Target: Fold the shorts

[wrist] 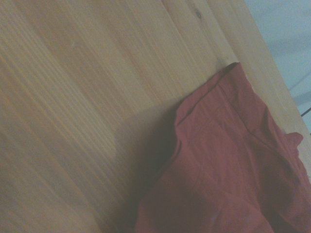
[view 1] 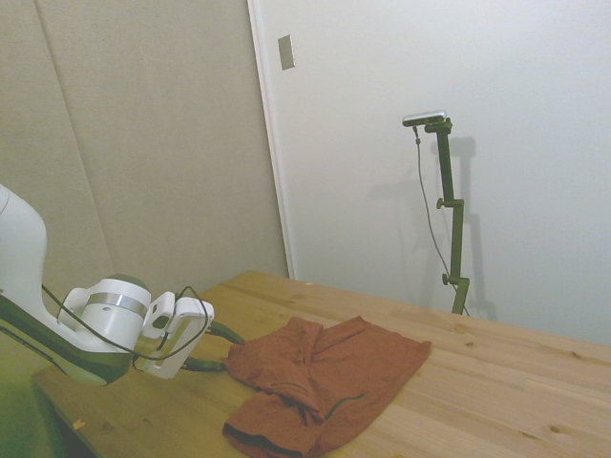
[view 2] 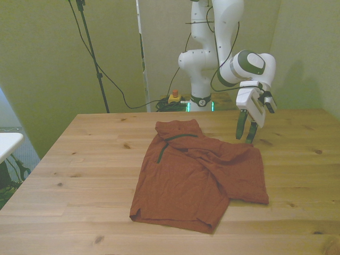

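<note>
- The gripper (view 2: 247, 134) is tilted, fingers more sideways than down, with a wide gap showing between them, holding nothing, just off the shorts' corner at the front view's right.
- The shorts (view 2: 199, 172) are lying loosely spread and rumpled mid-table, dark-edged waistband toward the robot's side.
- From the wrist view, the shorts (wrist: 228, 165) edge is sitting against bare wood, so the fingers look to be lining up beside the cloth, not over it.
- Risk: the fingers closing short of the edge and pinching nothing, or scraping the wood.
- Risk: catching a single layer and dragging the whole garment instead of folding it, since the fabric is soft and already bunched.
- The wooden table (view 2: 79, 159) is planked with light knots; plain walls, a white door (view 1: 401, 143) and cables are sitting behind.
</note>
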Tool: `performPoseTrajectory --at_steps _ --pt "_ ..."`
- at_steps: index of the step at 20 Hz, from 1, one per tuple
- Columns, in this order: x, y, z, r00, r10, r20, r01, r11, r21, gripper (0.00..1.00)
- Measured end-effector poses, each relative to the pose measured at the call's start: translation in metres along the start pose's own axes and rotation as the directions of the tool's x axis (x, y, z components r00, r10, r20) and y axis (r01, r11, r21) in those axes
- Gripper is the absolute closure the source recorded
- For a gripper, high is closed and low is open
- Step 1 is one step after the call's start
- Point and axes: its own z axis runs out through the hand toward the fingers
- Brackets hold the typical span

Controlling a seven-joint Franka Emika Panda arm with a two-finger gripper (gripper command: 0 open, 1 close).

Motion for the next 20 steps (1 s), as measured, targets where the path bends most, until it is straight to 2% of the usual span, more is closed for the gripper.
performPoseTrajectory --at_steps 8,9,20 --pt "0.005 0.008 0.015 0.999 0.035 -0.006 -0.035 0.999 -0.016 0.0" --pt "0.005 0.008 0.015 0.999 0.038 -0.006 -0.038 0.999 -0.016 1.0" --pt "0.005 0.018 0.026 0.997 0.071 0.016 -0.07 0.997 -0.025 1.0"
